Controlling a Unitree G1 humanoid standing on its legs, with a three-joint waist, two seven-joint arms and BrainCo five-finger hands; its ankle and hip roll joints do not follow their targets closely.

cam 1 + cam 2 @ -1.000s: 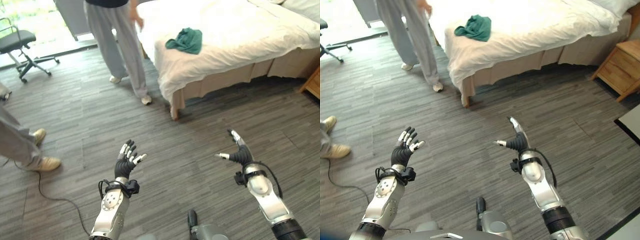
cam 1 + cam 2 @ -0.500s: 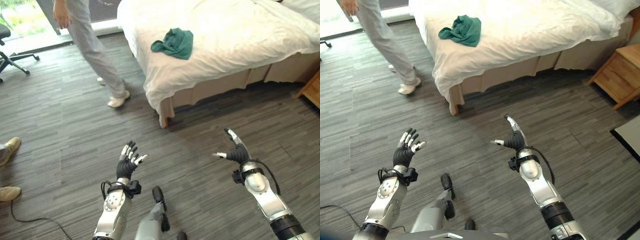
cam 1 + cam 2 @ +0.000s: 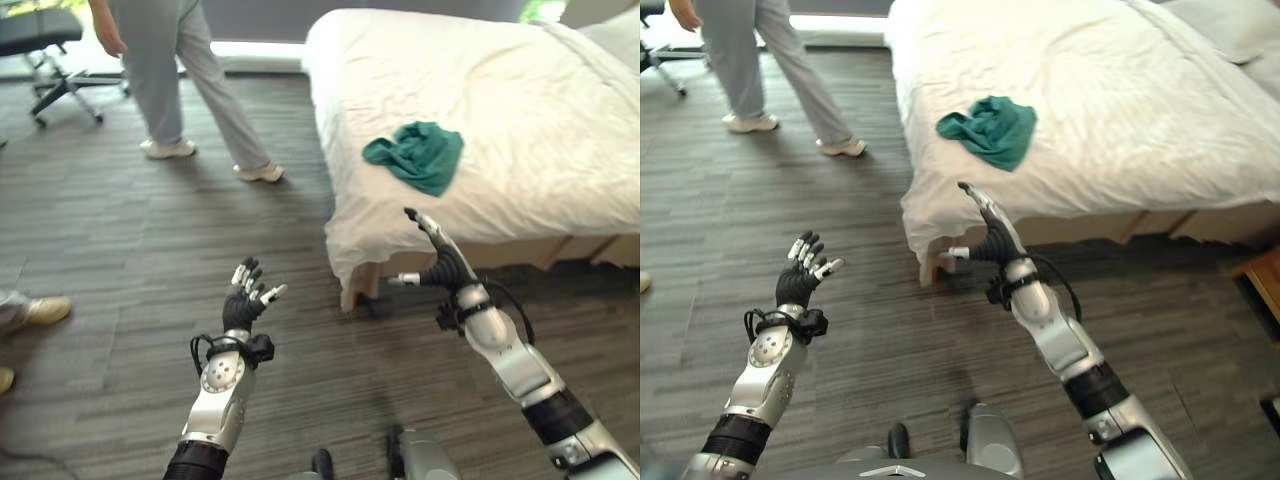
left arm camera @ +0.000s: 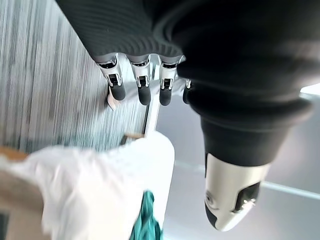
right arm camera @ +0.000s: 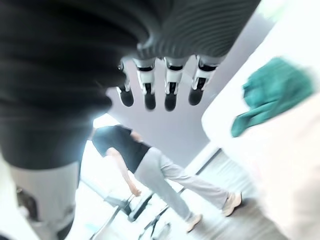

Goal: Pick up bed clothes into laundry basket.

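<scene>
A crumpled green cloth (image 3: 418,154) lies near the front edge of the white bed (image 3: 520,110), also seen as the green cloth (image 5: 272,93) past my right fingers. My right hand (image 3: 440,262) is raised in front of the bed's near corner, below the cloth and apart from it, fingers straight, holding nothing. My left hand (image 3: 242,304) hovers over the floor to the left of the bed, fingers spread, empty. In the left wrist view the green cloth (image 4: 146,220) shows on the bed's edge.
A person (image 3: 170,60) in grey trousers stands on the wood floor left of the bed. An office chair (image 3: 50,40) is at the far left. Another person's shoe (image 3: 40,311) sits at the left edge. A wooden nightstand (image 3: 1265,280) stands at the right.
The camera has moved closer to the bed and turned, so the cloth now sits nearer. My right hand has come up toward the bed corner. The standing person has stepped away to the left.
</scene>
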